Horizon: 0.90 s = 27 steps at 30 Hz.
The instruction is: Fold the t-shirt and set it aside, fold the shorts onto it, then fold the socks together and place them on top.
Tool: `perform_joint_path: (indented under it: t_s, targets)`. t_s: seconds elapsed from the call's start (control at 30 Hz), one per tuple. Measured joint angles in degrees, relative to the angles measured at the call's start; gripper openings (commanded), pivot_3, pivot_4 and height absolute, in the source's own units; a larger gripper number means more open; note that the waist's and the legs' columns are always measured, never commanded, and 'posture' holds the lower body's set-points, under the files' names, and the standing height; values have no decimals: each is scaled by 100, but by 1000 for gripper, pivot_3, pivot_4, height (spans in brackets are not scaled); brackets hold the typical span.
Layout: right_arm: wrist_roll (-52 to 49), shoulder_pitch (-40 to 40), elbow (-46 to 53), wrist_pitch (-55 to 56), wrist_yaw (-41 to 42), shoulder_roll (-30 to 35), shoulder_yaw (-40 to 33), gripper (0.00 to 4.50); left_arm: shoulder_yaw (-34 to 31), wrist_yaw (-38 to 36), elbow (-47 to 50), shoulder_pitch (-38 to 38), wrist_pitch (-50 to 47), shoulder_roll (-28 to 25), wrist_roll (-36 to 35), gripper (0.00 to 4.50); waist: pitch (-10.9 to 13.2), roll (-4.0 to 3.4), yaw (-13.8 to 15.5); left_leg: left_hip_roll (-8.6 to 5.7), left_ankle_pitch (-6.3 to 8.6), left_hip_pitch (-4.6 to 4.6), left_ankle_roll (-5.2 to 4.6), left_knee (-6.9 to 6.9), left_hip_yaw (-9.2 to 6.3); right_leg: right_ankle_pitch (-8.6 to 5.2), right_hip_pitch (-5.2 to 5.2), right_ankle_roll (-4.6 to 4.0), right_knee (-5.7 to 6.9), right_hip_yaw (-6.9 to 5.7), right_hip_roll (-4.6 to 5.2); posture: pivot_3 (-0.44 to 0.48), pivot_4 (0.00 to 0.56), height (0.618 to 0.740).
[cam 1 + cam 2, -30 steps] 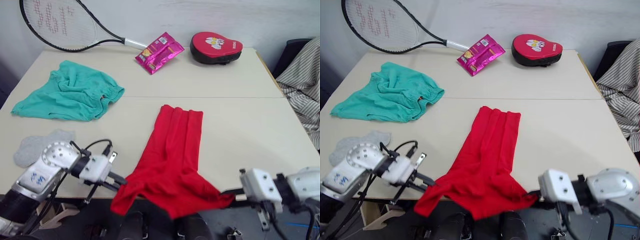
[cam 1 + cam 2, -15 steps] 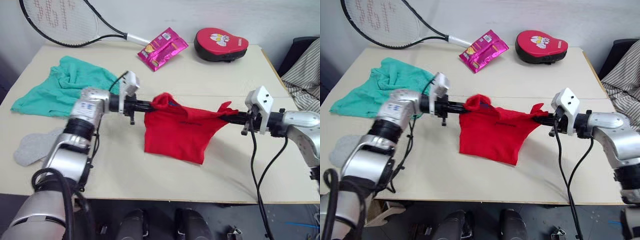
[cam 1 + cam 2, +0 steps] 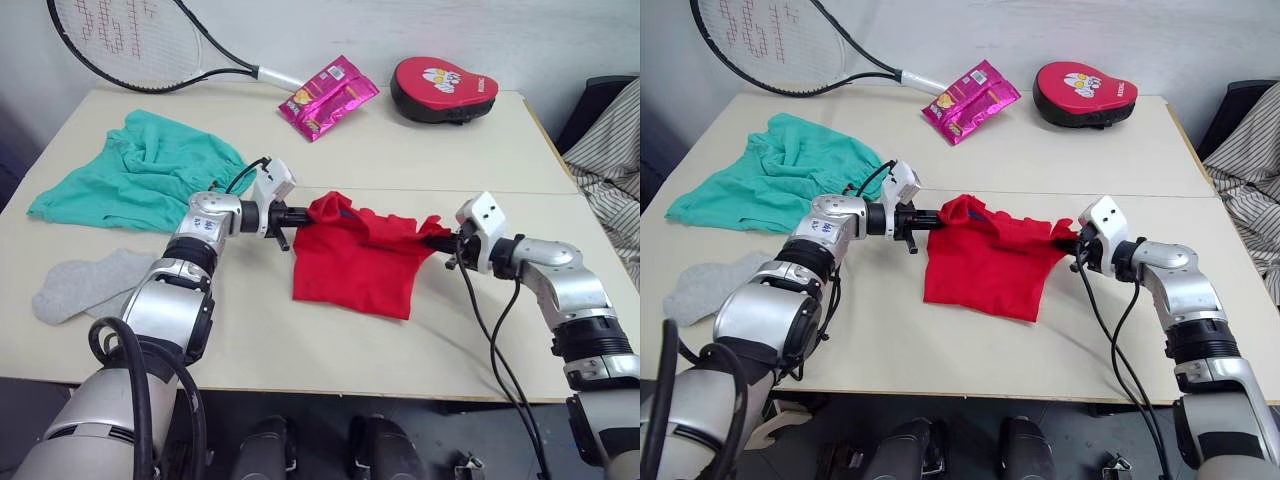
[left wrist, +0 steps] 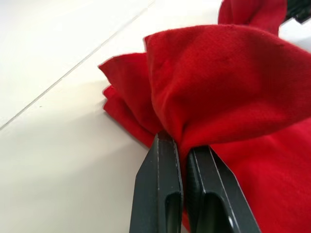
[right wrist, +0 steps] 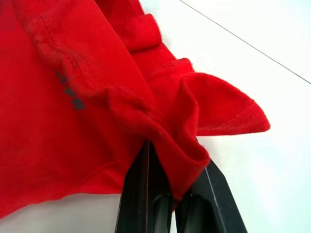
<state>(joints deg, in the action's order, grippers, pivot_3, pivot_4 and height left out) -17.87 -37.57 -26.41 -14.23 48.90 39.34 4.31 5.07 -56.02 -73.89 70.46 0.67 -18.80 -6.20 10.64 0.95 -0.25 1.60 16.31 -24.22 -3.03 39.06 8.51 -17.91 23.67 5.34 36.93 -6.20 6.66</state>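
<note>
While pinched at opposite corners by the left gripper [image 3: 296, 214] and right gripper [image 3: 440, 236], each clamped on cloth: bright red cotton t-shirt [image 3: 352, 268] doubled over mid-table, fold under way, not yet set aside. Rumpled teal-green shorts [image 3: 135, 180] and light-grey socks [image 3: 85, 283] unfolded, lying to the left.

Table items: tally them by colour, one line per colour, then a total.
Red: 2, the t-shirt and the padded mitt
Teal-green: 1, the shorts
Light grey: 1 pair, the socks
Pink: 1, the snack packet
Black and white: 1, the racket
Total: 6
</note>
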Motion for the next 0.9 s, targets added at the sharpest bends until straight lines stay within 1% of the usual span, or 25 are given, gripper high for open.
perform_joint_path:
  t_s: [0.1, 0.23, 0.33, 0.43, 0.5, 0.57, 0.6, 0.63, 0.67, 0.7, 0.77, 0.8, 0.83, 0.87, 0.9]
  targets:
    - [-7, -50, -129, -75, -245, -146, -311, 1007, -291, 538, -114, 5, -140, -3, -2, 1025, 0, 0, -1, 2, 0, -1, 0, -5, -1, 0, 1, 0, 17, -1, -2, 0, 150, 740]
    - [-111, -35, -210, -383, -751, -373, -866, 2399, -658, 1118, -121, 2, -250, -132, -5, 2247, 0, 0, -4, 3, 0, -1, 0, -8, -1, 0, 0, 0, 16, -2, -5, 0, 150, 740]
    - [-115, 58, -204, -605, -1276, -574, -1144, 3459, -720, 1315, -105, -51, -197, -135, 79, 3207, 0, 0, -6, 2, 0, 0, 1, -8, 1, 0, 0, 0, 17, -1, -6, 0, 150, 740]
    - [-114, 392, 34, -660, -1583, -638, -1291, 4480, -546, 1514, -80, -276, 88, -221, 421, 3232, 0, 0, 2, 0, 0, 0, 1, -11, 2, 0, 0, 0, 15, 0, -7, 0, 150, 740]
    - [-117, 705, 316, -585, -1673, -658, -1422, 4480, -525, 1549, -80, -448, 228, -292, 496, 3232, 0, 0, 5, 0, 0, -2, 1, -12, 3, 0, 1, 0, 15, 1, -8, 0, 150, 740]
    - [-192, 1139, 966, -339, -1458, -642, -1507, 4500, -604, 1315, 111, -665, 488, -354, 463, 3585, 0, 0, 5, 1, 1, -3, 2, -14, 6, 0, 4, 0, 12, 3, -10, 0, 150, 740]
    - [-293, 1374, 1403, -240, -1208, -601, -1508, 4500, -642, 1080, 320, -808, 694, -406, 402, 3784, 0, 0, 0, 2, 2, -2, 4, -18, 6, 0, 4, 0, 10, 3, -10, 0, 150, 740]
    - [-425, 1585, 1882, -162, -898, -536, -1487, 4500, -672, 749, 597, -978, 928, -488, 317, 4077, 0, -1, 0, 4, 4, -1, 7, -18, 5, 0, 3, 0, 9, 3, -13, 0, 150, 740]
    - [-541, 1800, 2397, -95, -524, -367, -1422, 4500, -685, 261, 1036, -1212, 1218, -559, 179, 4345, 0, -1, -8, 4, 5, 0, 9, -19, 6, 0, 4, 0, 8, 6, -13, 0, 150, 740]
    - [-568, 1921, 2735, -51, -272, -211, -1349, 4500, -672, -144, 1415, -1399, 1385, -616, 73, 4473, 0, -1, -19, 6, 6, 3, 12, -18, 7, 0, 2, 0, 8, 7, -16, 0, 150, 740]
    - [-571, 2015, 3019, 17, -54, -77, -1303, 4500, -663, -506, 1709, -1553, 1521, -647, -21, 4473, 0, -1, -23, 7, 7, 8, 12, -16, 6, 0, -3, 0, 8, 6, -17, 0, 150, 740]
    - [-448, 2234, 3482, 210, 246, 171, -1108, 4500, -572, -1125, 2586, -2008, 1623, -741, -239, 4473, -1, -3, -24, 6, 7, 12, 12, -14, 7, 0, -4, -1, 5, 9, -12, 0, 150, 740]
    - [-333, 2495, 3828, 349, 452, 294, -896, 4500, -459, -1542, 3208, -2409, 1657, -869, -370, 4473, -2, -3, -27, 13, 11, 20, 17, -16, 1, -1, -16, -4, 5, 15, -14, 0, 150, 740]
    - [-238, 2674, 4042, 437, 549, 294, -716, 4500, -368, -1765, 3655, -2712, 1652, -962, -407, 4473, -3, -2, -32, 14, 11, 19, 18, -15, -1, -2, -15, -5, 5, 16, -15, 0, 150, 740]
    - [-171, 2779, 4133, 478, 595, 281, -560, 4500, -292, -1894, 3886, -2889, 1640, -991, -412, 4473, -3, -2, -23, 10, 10, 19, 17, -11, -1, -2, -15, -5, 4, 19, -12, 0, 150, 740]
